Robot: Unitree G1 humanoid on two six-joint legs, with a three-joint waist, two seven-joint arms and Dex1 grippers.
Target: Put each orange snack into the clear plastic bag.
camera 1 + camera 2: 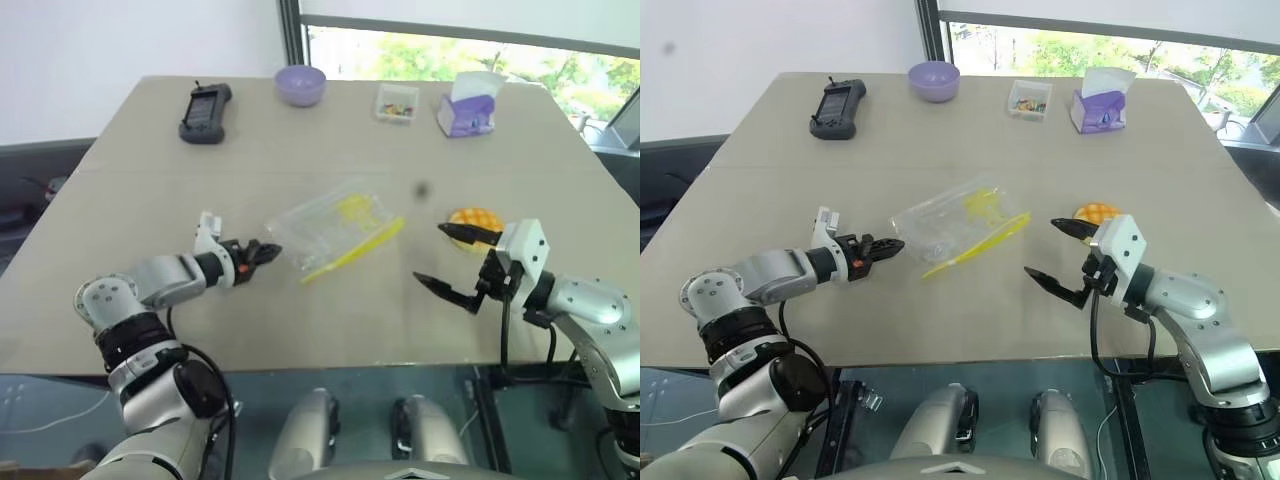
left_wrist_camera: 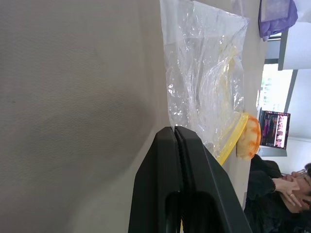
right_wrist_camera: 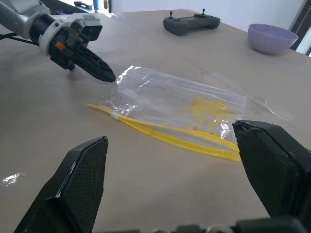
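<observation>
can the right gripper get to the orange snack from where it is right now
Probably yes. The right gripper stands open right beside the orange snack, with bare table around the bun and nothing lying between them; the clear plastic bag lies off to its other side.

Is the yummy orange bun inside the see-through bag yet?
No, it's out. The orange bun sits on the table beside the clear plastic bag, near the right hand.

We count 1 orange snack (image 1: pixel 474 218), 1 clear plastic bag (image 1: pixel 332 231), 1 purple bowl (image 1: pixel 300 85), 1 black remote controller (image 1: pixel 205 112), 1 small clear box (image 1: pixel 397 102) w/ colourful bits, 1 purple tissue pack (image 1: pixel 467 105), all on 1 tabletop (image 1: pixel 150 190). 2 pincers: left pincer (image 1: pixel 268 251), right pincer (image 1: pixel 440 258).
</observation>
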